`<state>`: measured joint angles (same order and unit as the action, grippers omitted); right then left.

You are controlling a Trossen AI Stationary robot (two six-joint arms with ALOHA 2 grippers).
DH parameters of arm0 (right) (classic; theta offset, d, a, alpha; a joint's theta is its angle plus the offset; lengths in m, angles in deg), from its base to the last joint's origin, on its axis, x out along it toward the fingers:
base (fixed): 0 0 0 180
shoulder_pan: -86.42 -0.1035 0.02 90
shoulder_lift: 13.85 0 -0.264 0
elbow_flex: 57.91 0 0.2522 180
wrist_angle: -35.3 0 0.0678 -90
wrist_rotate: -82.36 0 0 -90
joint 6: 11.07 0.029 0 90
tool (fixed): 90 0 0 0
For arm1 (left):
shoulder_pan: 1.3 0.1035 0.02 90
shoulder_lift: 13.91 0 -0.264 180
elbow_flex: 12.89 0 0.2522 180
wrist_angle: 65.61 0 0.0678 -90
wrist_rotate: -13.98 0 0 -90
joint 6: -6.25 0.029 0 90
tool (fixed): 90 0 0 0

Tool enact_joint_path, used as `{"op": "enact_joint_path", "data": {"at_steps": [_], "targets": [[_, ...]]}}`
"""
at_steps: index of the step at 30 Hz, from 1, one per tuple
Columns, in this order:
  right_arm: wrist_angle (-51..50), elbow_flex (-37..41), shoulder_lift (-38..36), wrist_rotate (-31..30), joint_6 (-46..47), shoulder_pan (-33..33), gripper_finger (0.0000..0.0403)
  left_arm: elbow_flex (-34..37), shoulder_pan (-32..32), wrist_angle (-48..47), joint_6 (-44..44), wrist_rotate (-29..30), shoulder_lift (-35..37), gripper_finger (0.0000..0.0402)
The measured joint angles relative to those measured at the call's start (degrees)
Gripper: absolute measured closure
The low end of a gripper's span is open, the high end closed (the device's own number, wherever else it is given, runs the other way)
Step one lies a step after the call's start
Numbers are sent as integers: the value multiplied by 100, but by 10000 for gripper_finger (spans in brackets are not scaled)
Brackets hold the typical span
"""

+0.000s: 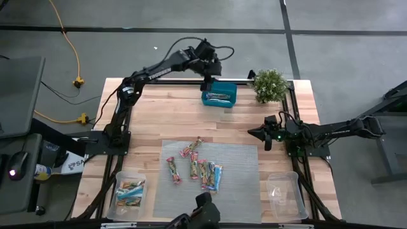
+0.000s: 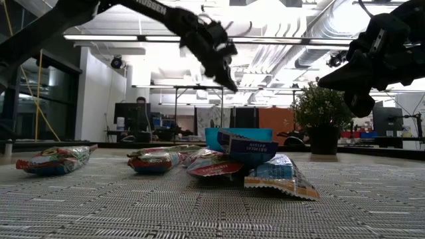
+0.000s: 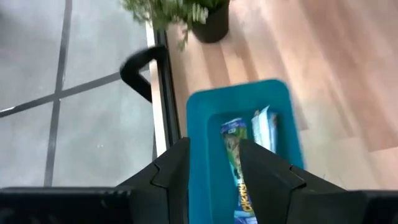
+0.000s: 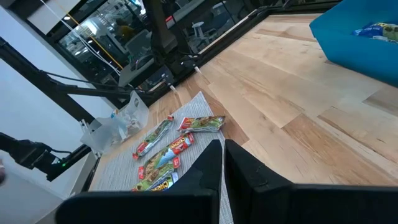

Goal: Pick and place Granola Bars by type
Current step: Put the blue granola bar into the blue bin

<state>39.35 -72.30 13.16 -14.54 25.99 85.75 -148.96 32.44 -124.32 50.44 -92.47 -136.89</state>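
Several granola bars [image 1: 202, 170] lie flat on a grey mat [image 1: 235, 191] near the table's front; red and green ones [image 2: 154, 161] lie beside a light blue one [image 2: 282, 176]. A teal box [image 1: 219, 97] at the far edge holds two bars [image 3: 237, 163]. My left gripper [image 3: 214, 146] hangs open above that box, with nothing between its fingers. My right gripper [image 4: 222, 146] waits shut at the table's right side, above the wood.
A clear tub [image 1: 129, 193] with several bars stands at the near left corner. A second clear tub [image 1: 284, 193] stands at the near right. A potted plant [image 1: 269, 85] sits right of the teal box. Bare wood lies between box and mat.
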Motion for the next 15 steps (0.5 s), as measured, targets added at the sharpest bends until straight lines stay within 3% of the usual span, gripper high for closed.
{"op": "enact_joint_path", "data": {"at_steps": [7, 15], "targets": [[1, -1, 0, 2, 0, -2, 402, -1232, 0, -1752, -536, -118, 232, 265], [0, -1, -1, 2, -1, 0, 402, -1096, -128, -2581, -1555, -249, 1152, 265]]}}
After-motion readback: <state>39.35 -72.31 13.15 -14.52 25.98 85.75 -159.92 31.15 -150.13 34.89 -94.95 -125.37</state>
